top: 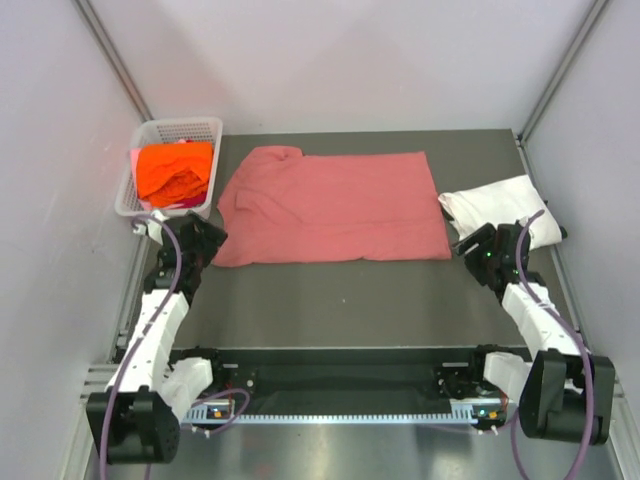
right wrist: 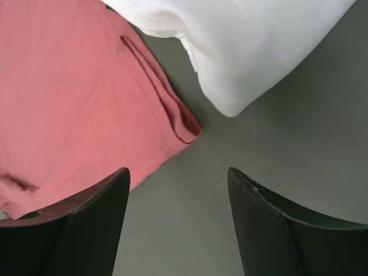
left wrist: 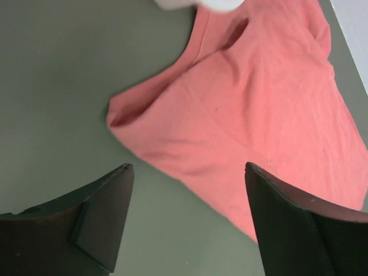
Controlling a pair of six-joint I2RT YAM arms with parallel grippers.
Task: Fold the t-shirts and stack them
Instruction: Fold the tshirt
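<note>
Top external: pink-red t-shirt [top: 335, 208] lay spread flat mid-table, rumpled at the left. White t-shirt [top: 497, 207] sat folded at right; orange t-shirt [top: 175, 172] was bunched in the mesh basket [top: 180, 122]. Dark grey table [top: 340, 300], white walls [top: 350, 60]. Left gripper [left wrist: 188, 167] and right gripper [right wrist: 178, 171] hung with fingers apart, empty.

Orange tee [top: 175, 172] is wadded up in the basket [top: 178, 127], so most of it is buried. There's also a pinkish scrap [top: 186, 205] under its front edge that I can't identify. Left wrist view chops the pink tee [left wrist: 259, 115] off at the top and right, and there's a blurry white blob [left wrist: 195, 3] up top, no idea what. Right wrist view crops the white tee [right wrist: 247, 46] at top.
</note>
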